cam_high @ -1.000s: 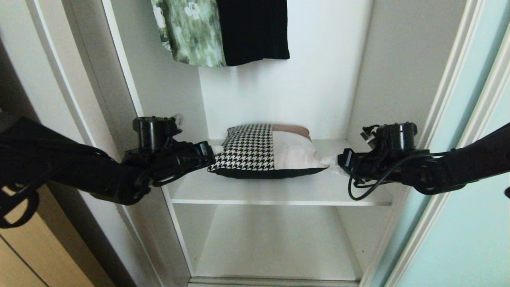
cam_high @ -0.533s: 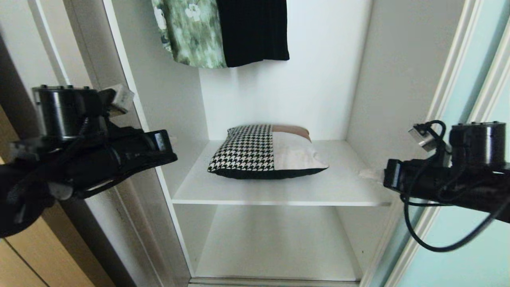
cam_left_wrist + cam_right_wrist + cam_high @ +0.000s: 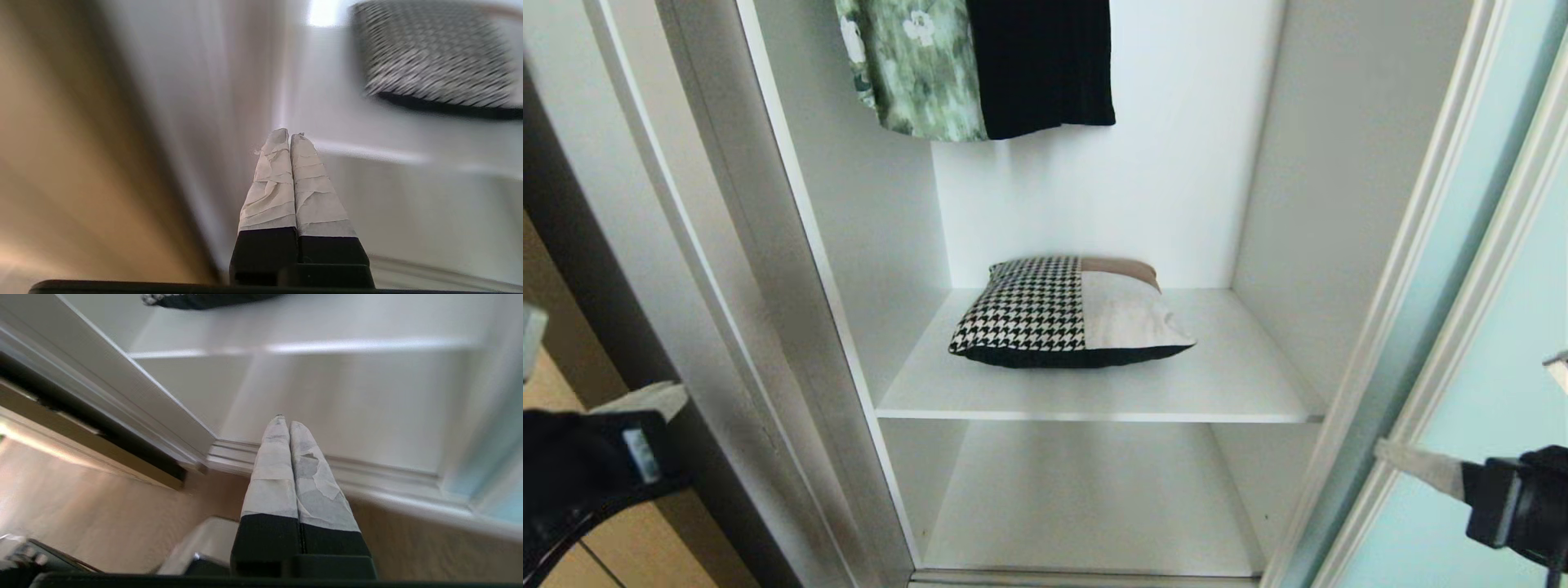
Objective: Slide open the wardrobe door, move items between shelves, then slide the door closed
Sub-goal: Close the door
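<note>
Up at the top of the open cupboard, two garments hang side by side: a green floral garment point(image 3: 905, 69) on the left, pale blossoms scattered over mottled green, and a black garment point(image 3: 1041, 65) on the right, plain and dark, its hem a touch higher and overlapping the green one's edge. Behind them, the white back wall point(image 3: 1111, 196) of the cupboard catches the light. Off to the left, outside the frame, there's tan wooden furniture point(image 3: 629, 555) low in the corner, and the right wrist view picks up a pale wooden floor point(image 3: 102, 526) running along the cupboard's base.
</note>
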You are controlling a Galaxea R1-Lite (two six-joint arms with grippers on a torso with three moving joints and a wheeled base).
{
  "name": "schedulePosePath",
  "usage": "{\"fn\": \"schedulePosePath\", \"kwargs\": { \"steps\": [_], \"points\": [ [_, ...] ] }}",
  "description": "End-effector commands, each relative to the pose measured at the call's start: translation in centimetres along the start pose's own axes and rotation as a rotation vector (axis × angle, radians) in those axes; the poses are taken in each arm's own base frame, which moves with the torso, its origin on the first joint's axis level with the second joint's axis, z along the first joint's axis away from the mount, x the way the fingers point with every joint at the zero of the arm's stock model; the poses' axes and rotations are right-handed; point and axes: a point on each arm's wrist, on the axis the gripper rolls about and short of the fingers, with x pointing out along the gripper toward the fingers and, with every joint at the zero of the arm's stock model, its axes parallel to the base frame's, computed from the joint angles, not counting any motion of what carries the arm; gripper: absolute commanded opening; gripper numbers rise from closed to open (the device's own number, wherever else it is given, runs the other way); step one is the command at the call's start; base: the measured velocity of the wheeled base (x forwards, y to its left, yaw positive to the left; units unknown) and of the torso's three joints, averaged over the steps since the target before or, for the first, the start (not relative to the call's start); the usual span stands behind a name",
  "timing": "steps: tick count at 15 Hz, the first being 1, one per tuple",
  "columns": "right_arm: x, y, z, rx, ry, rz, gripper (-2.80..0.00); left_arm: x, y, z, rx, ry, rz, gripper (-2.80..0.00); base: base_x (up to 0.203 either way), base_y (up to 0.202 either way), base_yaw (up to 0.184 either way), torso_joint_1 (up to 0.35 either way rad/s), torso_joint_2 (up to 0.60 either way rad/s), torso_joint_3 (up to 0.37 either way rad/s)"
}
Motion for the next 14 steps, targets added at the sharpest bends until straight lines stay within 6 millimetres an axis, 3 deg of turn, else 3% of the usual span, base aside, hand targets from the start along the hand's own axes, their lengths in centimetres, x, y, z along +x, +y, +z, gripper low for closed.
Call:
{"fn": "schedulePosePath", "kwargs": {
  "steps": [1, 8, 10, 14],
  "points": [
    [-4.5, 0.3, -1.8, -0.018, -0.091, 0.011, -2.80, -3.9, 1.9, -1.9, -0.033, -0.072, 0.038, -2.80, 0.000, 0.000, 0.000, 0.000, 0.00, 0.000],
    [-12.4, -0.1, -7.9, -0.028, -0.137, 0.006, -2.80, -10.2, 4.4, -5.4, -0.065, -0.085, 0.150, -2.80, 0.000, 0.000, 0.000, 0.000, 0.00, 0.000],
    [-12.8, -0.5, -9.1, -0.012, -0.103, -0.013, -2.80, -10.7, 4.5, -5.4, -0.073, -0.105, 0.189, -2.80, 0.000, 0.000, 0.000, 0.000, 0.00, 0.000],
    [-12.8, -0.6, -9.1, -0.011, -0.115, -0.049, -2.80, -11.6, 4.6, -7.9, -0.073, -0.134, 0.194, -2.80, 0.000, 0.000, 0.000, 0.000, 0.00, 0.000]
  ]
}}
